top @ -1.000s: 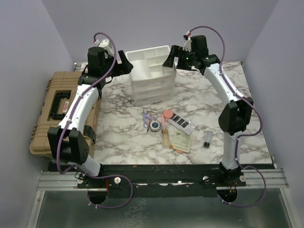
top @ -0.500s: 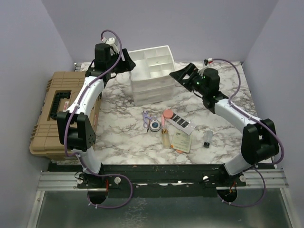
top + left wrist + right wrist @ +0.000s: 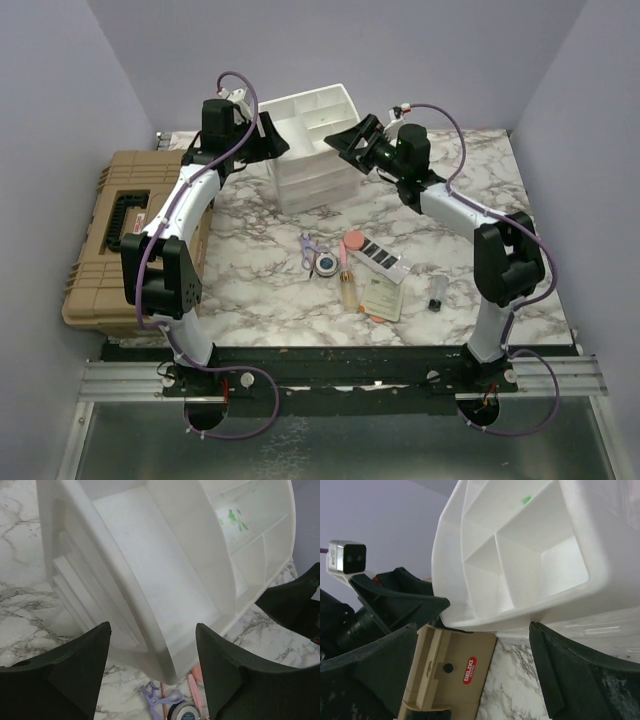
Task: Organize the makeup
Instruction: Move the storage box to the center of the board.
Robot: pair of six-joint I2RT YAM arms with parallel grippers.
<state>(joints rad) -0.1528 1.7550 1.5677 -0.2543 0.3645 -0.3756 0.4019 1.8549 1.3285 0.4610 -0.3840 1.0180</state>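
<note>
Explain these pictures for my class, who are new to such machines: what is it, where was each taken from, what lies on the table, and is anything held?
This is a robot: a left arm and a right arm bolted at the near edge of a marble table. One picture looks down from above; the other two come from a camera on each wrist. Both arms reach to a white drawer organizer. The left fingers and right fingers stand open around its top corners, gripping nothing. Loose in front lie a blue compact, pink puff, amber bottle, black palette, sachet and vial. A tan case sits left.
</note>
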